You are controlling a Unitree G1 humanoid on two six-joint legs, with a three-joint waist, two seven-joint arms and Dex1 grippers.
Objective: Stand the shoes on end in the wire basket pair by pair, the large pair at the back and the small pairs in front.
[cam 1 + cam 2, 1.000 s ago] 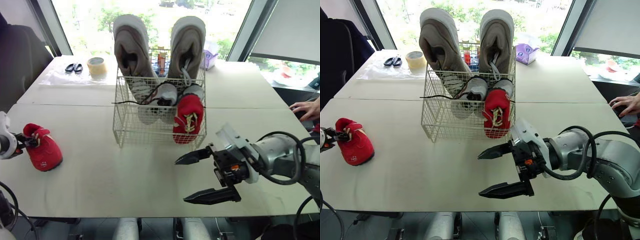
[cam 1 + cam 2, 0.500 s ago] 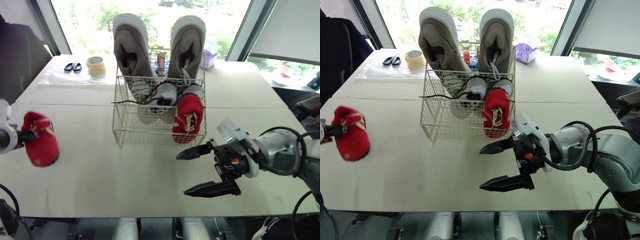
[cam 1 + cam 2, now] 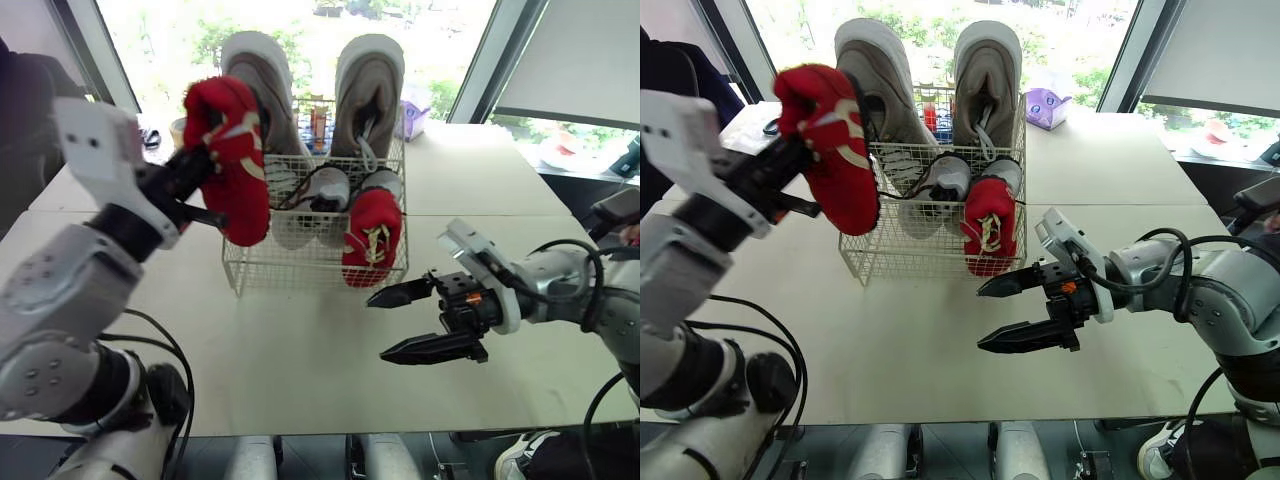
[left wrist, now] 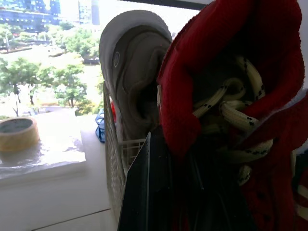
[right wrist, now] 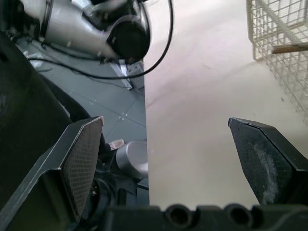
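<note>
A: Left gripper (image 3: 200,192)?
B: Black fingers clamped on a small red shoe (image 3: 232,150) near its laces. Fuzzy red upper, thick cream laces, rounded ends, long axis near vertical. It sits upper left of the frame, overlapping the left edge of the wire basket (image 3: 300,270); contact with the wire not clear.

A: Basket contents?
B: White wire grid, boxy. Large tan shoes (image 3: 368,85) stand on end at the back, pale soles rising above the rim. In front are the grey-white pair (image 3: 322,190) and a second red shoe (image 3: 372,235), toe down at the front right corner.

A: Right gripper (image 3: 377,328)?
B: Two tapered black fingers spread wide, nothing between them, over the smooth pale table (image 3: 300,380), lower right.

A: Change from half a second back?
B: The red shoe was at mid-left, low over the table; now it is lifted to the basket. The right gripper stays spread in much the same spot.

A: Else?
B: Tape roll (image 4: 17,132) left of the basket.
</note>
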